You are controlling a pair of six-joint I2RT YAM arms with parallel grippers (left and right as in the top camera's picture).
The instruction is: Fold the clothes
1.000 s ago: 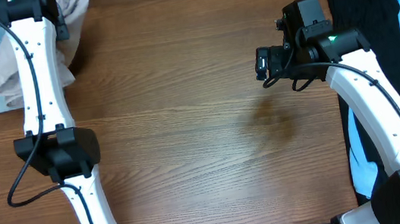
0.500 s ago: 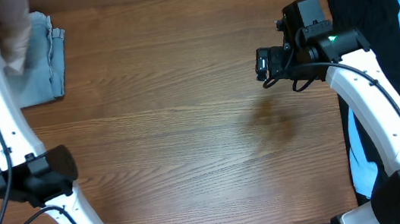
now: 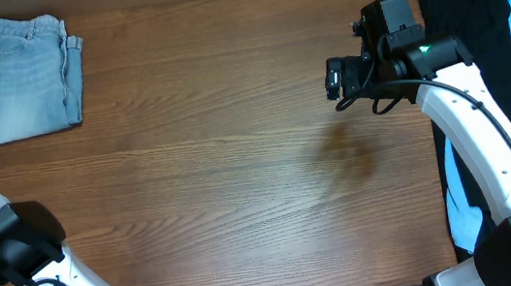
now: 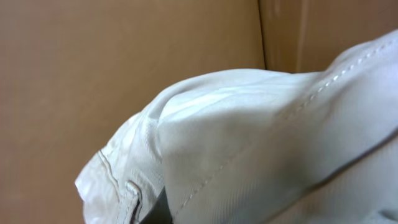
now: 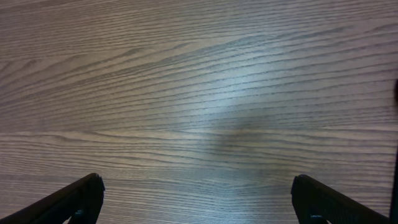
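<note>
So far only the jeans (image 3: 21, 79) lie folded. Just left of them a beige garment (image 4: 249, 143) hangs in the left gripper's closed fingers. Far right of them, the pile (image 3: 463, 0) lies unfolded beside the spread right gripper (image 5: 199, 208).
</note>
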